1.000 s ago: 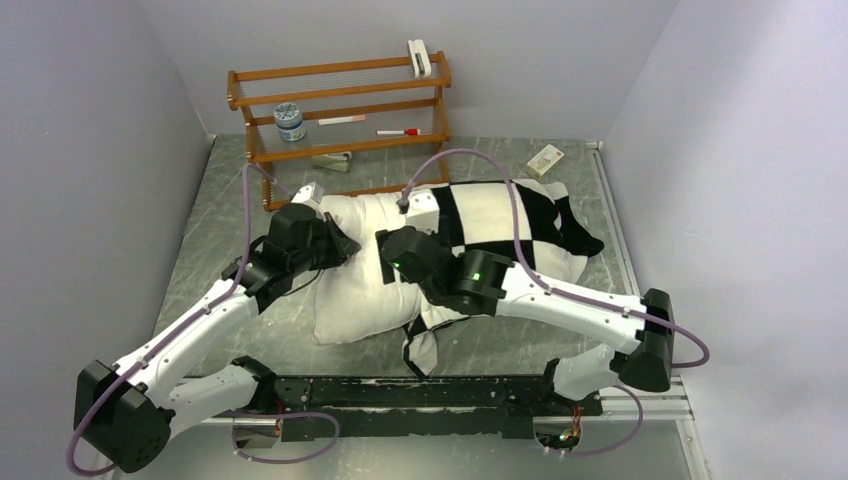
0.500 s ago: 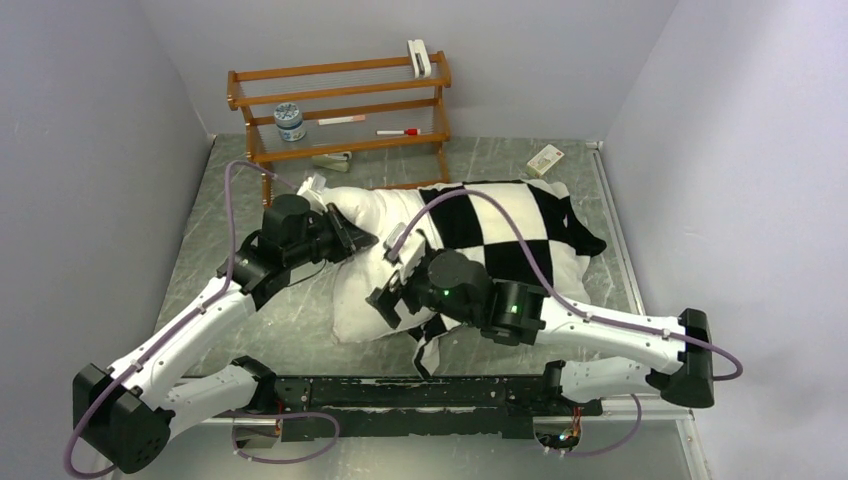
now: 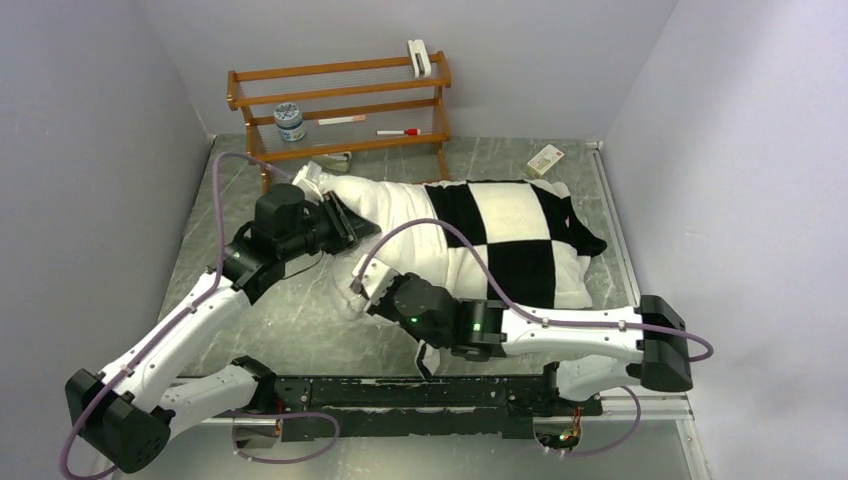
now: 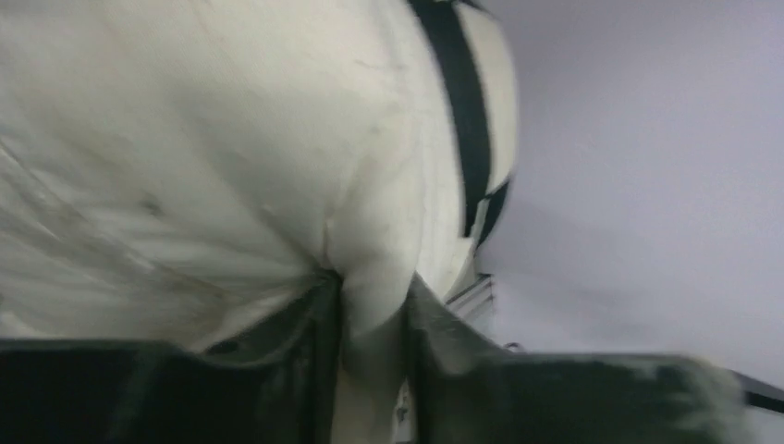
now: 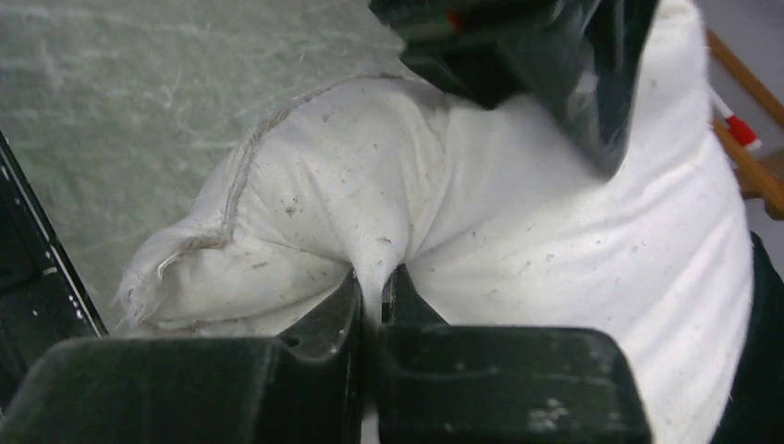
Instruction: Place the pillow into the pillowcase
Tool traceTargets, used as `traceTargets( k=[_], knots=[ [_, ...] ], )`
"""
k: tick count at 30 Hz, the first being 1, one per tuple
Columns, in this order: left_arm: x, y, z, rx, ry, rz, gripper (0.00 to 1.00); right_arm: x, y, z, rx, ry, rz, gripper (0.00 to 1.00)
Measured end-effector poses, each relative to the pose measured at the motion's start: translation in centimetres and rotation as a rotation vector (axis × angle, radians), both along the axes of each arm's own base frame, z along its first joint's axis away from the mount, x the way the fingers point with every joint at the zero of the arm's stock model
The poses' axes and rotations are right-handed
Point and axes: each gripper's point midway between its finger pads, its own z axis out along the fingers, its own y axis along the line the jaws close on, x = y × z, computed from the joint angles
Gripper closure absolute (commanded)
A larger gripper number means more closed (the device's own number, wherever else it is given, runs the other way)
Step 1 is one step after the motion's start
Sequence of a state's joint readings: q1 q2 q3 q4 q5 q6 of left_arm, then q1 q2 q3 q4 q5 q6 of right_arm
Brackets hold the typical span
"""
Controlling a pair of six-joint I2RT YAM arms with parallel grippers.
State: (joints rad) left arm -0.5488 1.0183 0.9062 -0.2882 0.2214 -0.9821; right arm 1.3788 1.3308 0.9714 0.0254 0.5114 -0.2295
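One pinch hold on pillow (image 3: 390, 205). Left gripper (image 4: 370, 305): fingers opening around fold of white fabric at pillow's bare left end. Right gripper (image 5: 373, 287): fingers pressed together on fold beside seamed near-left corner. Pillow: across table (image 3: 270, 310) middle, right part inside pillowcase (image 3: 510, 235), which reaches toward right edge. Wooden rack (image 3: 350, 90): far edge.

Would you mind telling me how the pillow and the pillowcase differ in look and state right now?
The pillow is plain white; the pillowcase carries large black and white checks. The pillowcase wraps the pillow's right part, while the pillow's left part sticks out bare. The left gripper is letting go of a fold of the pillow and the right gripper pinches another; neither holds the pillowcase. Both are soft and lie on the table.
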Motion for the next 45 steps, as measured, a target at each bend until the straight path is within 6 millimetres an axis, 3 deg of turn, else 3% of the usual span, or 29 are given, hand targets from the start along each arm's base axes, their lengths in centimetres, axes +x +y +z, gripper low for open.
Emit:
traceTargets(
  k=[3,6,9,11,15,19,21,23,29,31,34,38,45],
  knots=[
    [0.1,0.2,3.1,0.017,-0.073,-0.012,0.36,0.3,-1.5,1.6,0.093,-0.002,-0.04,1.0],
    [0.0,0.7,8.3,0.023,-0.191,-0.017,0.3,0.8,-3.2,3.4,0.208,0.008,-0.081,1.0],
    [-0.6,2.0,11.7,0.037,-0.281,0.005,0.23,1.2,-4.5,4.9,0.316,0.016,-0.114,1.0],
    [-1.4,3.0,12.1,0.064,-0.295,0.023,0.24,1.6,-5.0,5.6,0.37,0.017,-0.141,1.0],
    [-3.3,5.0,10.9,0.121,-0.257,0.049,0.32,3.0,-5.9,6.5,0.44,0.024,-0.213,1.0],
    [-5.3,6.8,10.6,0.116,-0.261,0.078,0.5,4.1,-6.6,7.2,0.514,0.045,-0.266,1.0],
    [-6.1,7.6,9.1,0.114,-0.247,0.1,0.53,4.4,-7.0,7.6,0.554,0.053,-0.284,1.0],
    [-6.5,8.1,6.1,0.121,-0.197,0.122,0.51,4.6,-7.3,8.0,0.586,0.06,-0.298,1.0],
    [-6.8,8.8,-7.7,0.177,0.084,0.207,0.39,4.9,-7.8,8.6,0.645,0.081,-0.329,1.0],
    [-6.8,8.6,-10.9,0.181,0.156,0.227,0.34,4.9,-7.8,8.6,0.649,0.084,-0.332,1.0],
    [-6.2,7.7,-13.9,0.154,0.24,0.248,0.26,5.0,-7.8,8.6,0.654,0.087,-0.334,1.0],
    [-6.2,6.0,-17.2,0.104,0.347,0.253,0.24,5.1,-7.9,8.7,0.66,0.088,-0.337,1.0],
    [-7.4,2.3,-18.8,-0.055,0.461,0.273,0.28,5.1,-7.9,9.1,0.683,0.089,-0.337,1.0]
  ],
)
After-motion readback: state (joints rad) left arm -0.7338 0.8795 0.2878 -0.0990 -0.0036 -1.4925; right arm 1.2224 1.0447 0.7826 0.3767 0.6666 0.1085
